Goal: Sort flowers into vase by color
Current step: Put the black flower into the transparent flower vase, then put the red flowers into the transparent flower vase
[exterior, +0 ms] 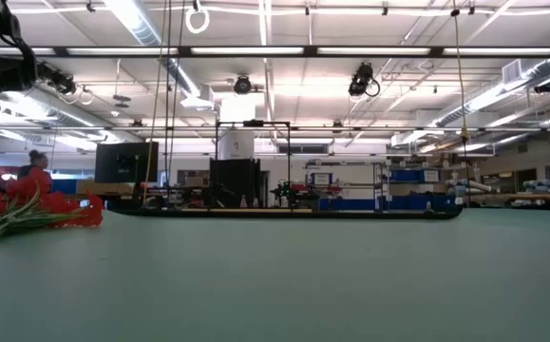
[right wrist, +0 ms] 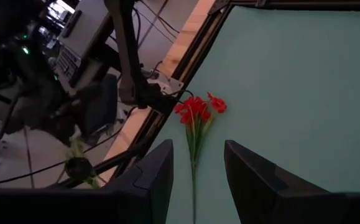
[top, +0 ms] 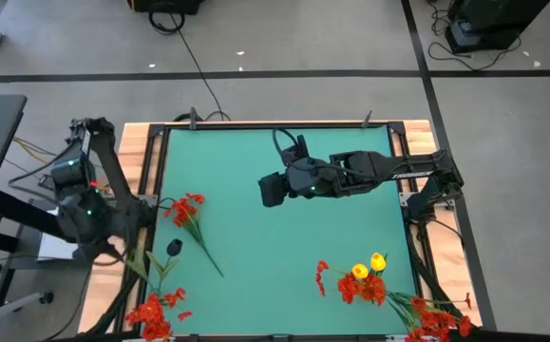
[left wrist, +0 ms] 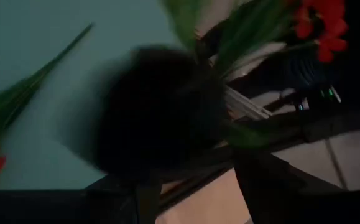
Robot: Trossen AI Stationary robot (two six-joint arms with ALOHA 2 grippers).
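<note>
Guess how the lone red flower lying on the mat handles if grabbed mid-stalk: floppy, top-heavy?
The red flower has a long thin stalk, so it probably bends. Its blooms cluster at one end, so that end likely droops. Lying flat with leaves, it seems unlikely to roll.

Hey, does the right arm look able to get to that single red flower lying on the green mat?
Probably yes. The right gripper hangs open over bare mat, and the red flower lies flat with nothing between them. The left gripper sits close by, though.

A black cable (top: 199, 71) snakes across the grey floor beyond the far edge of the green-topped, wood-framed table (top: 256, 237).
</note>
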